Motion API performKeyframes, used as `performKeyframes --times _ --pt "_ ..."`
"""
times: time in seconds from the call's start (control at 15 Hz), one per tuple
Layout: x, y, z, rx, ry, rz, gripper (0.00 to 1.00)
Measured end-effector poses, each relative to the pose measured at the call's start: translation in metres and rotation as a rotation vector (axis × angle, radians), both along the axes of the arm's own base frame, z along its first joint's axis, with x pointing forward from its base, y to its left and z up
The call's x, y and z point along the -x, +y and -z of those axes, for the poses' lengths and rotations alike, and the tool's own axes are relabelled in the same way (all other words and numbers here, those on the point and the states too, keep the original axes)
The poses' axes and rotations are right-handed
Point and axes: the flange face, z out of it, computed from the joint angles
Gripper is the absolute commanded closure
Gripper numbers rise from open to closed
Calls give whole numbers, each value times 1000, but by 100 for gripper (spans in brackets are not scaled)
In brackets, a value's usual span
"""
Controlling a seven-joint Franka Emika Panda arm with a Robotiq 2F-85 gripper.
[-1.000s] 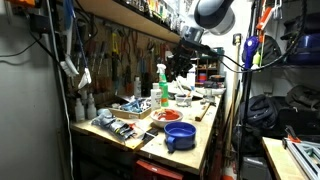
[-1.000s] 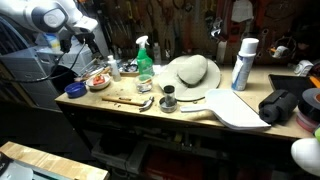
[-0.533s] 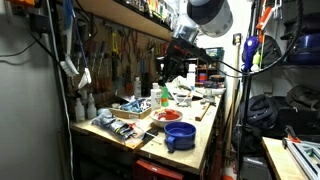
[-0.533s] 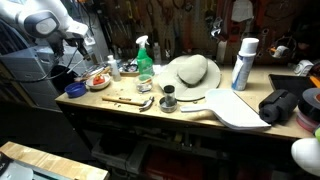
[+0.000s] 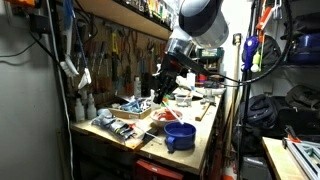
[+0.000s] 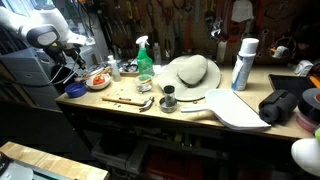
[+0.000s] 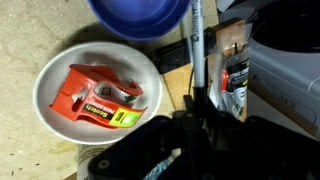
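- The gripper (image 7: 190,135) fills the bottom of the wrist view as a dark mass. Its fingers are closed on a pen.
- Just ahead of it lies the red tape dispenser (image 7: 100,97), on its side inside the white bowl (image 7: 42,85). It sits off to one side of the gripper's line, not under it.
- The pen (image 7: 197,50) runs straight out from the gripper over the bench (image 7: 20,150), close beside the white bowl's rim.
- Beyond the white bowl sits the blue bowl (image 7: 140,15), its edge close to the white one.
- In both exterior views the gripper (image 5: 160,85) (image 6: 72,62) hangs above the bench end, over the two bowls and clear of them.
- As I judge it, this is an approach: positioned high, the pen held.
- Taking the dispenser from here would call for putting the pen down, shifting sideways over the white bowl, setting the fingers across the narrow red body, then lowering inside the rim.
- Farther along stand a spray bottle (image 6: 144,62) and a hat (image 6: 192,72), well apart from the gripper.
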Motion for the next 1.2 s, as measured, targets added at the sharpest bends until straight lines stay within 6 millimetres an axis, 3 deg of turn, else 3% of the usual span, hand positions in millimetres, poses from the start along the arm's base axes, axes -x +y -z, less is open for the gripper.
performKeyframes --times 0.6,0.67,0.73,0.87,1.2 --pt "-10 -10 42 41 16 -111 94" --pt "-10 -10 44 38 15 -123 86" --pt "-11 -9 46 35 14 -134 62" --pt "-11 -9 51 25 16 -150 58" --pt "-8 -13 49 -13 -16 -176 21"
